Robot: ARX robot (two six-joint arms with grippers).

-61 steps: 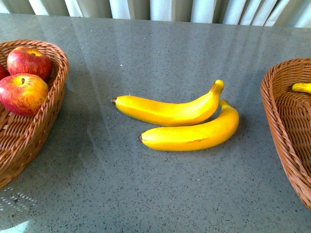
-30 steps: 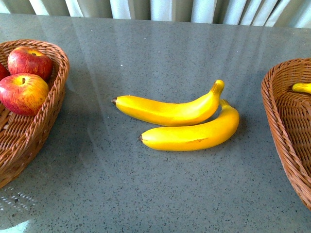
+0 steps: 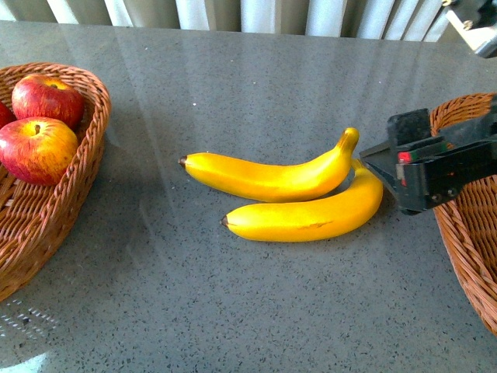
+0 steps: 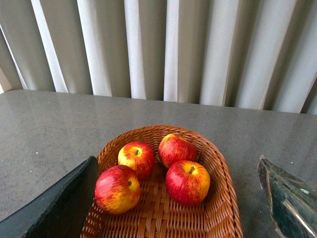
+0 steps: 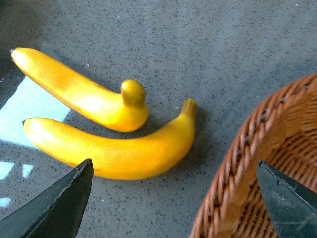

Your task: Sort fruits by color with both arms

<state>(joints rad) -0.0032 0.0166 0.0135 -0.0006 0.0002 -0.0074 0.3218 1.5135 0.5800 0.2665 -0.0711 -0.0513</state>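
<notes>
Yellow, glossy curved bananas (image 3: 268,175) lie touching on the speckled grey table (image 3: 233,311); my right gripper (image 5: 173,171) gapes wide beside them, empty. Only my left wrist view shows all four streaked red apples (image 4: 187,181) in their woven wicker basket (image 4: 228,198), my left gripper (image 4: 177,161) spread wide, empty.

The right end effector (image 3: 386,151) is a boxy black housing with a small red marking (image 3: 404,157) on its face and a dark grey, wedge-shaped finger; a pale grey piece of the arm (image 3: 475,23) shows in the front view's corner. In the wrist views, both it and the left end effector (image 4: 176,163) appear as paired dark wedges. One finger (image 4: 290,203) of the left is glossier, with a pale edge.
</notes>
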